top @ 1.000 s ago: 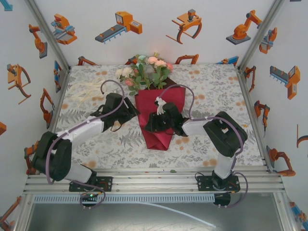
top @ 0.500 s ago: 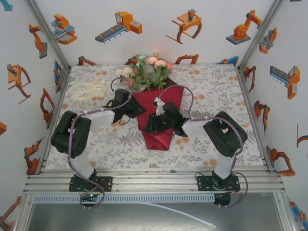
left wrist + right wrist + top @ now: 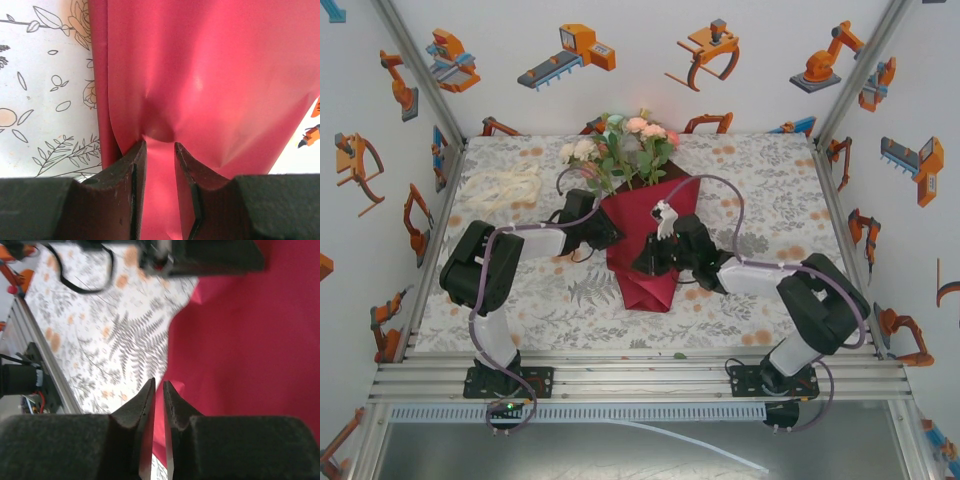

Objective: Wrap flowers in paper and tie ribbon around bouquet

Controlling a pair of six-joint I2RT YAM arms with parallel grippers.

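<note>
near the left edge of the paper (image 3: pixel 215 75), the jaws of the left gripper (image 3: pixel 160 146) are partly open over the paper. the right gripper (image 3: pixel 158 384) is nearly closed at a paper edge; a hold cannot be told. opposed pulls could tear the paper or spill the flowers (image 3: pixel 625 150). the ribbon (image 3: pixel 505 187) lies far left; bare tabletop (image 3: pixel 770 180) is found rightward.

Dark red paper (image 3: pixel 638 280), pink, peach, white flowers (image 3: pixel 625 150), grey-and-orange floral tablecloth (image 3: pixel 770 190), cream ribbon (image 3: pixel 505 187)

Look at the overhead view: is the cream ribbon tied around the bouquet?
No: the ribbon lies in a loose heap on the tablecloth at the far left, apart from the red paper.
</note>
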